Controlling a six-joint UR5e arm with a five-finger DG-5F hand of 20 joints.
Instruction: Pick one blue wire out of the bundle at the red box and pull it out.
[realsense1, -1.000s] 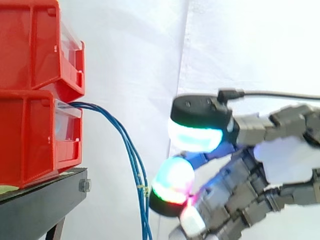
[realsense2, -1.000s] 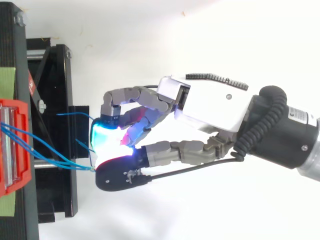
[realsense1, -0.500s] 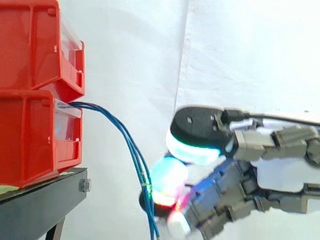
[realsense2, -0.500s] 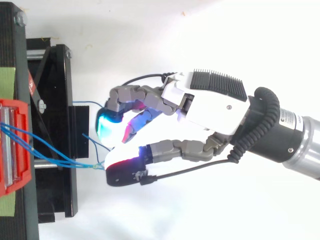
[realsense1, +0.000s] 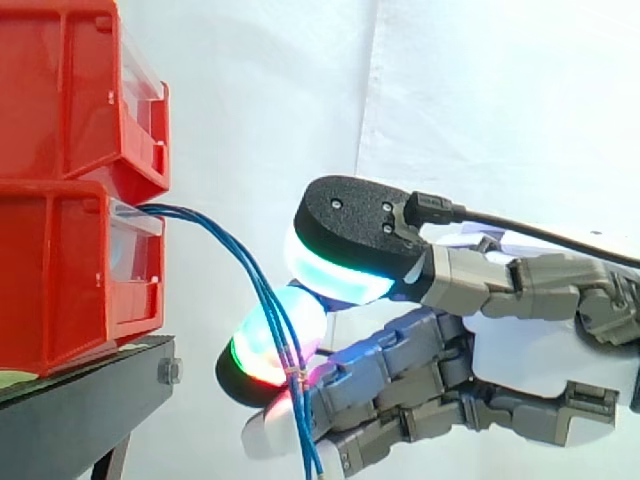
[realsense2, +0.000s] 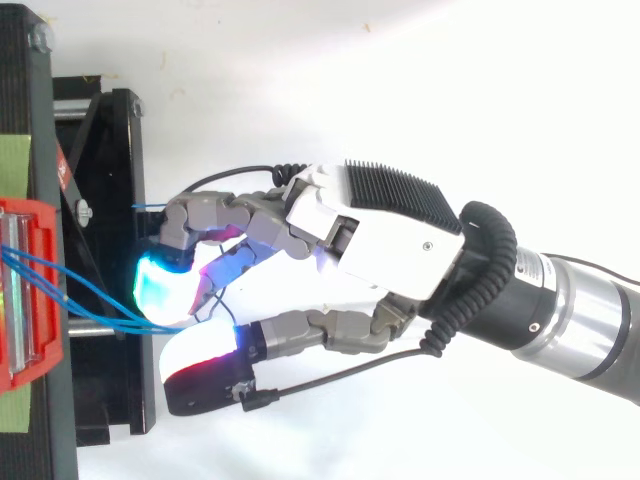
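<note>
The hand (realsense1: 520, 330) has been carried further toward the red bins since the earlier frames and, seen from the side, has been brought lower and closer in, so that it now reaches the bundle of blue wires (realsense1: 268, 305) instead of standing just clear of it. In the top view the hand (realsense2: 400, 240) is now seen over the edge of the black stand (realsense2: 110, 200), where the wires (realsense2: 120, 325) run into its front end. Whether a single wire has been caught, or the hand is merely laid against the bundle, cannot be told from either view. The wires are led out of the lower red box (realsense1: 60, 270) and left to hang in an arc beside the stand, which is presumably why they are approached from the open side, level with the hanging part. The bundle looks drawn slightly outward compared with before.
</note>
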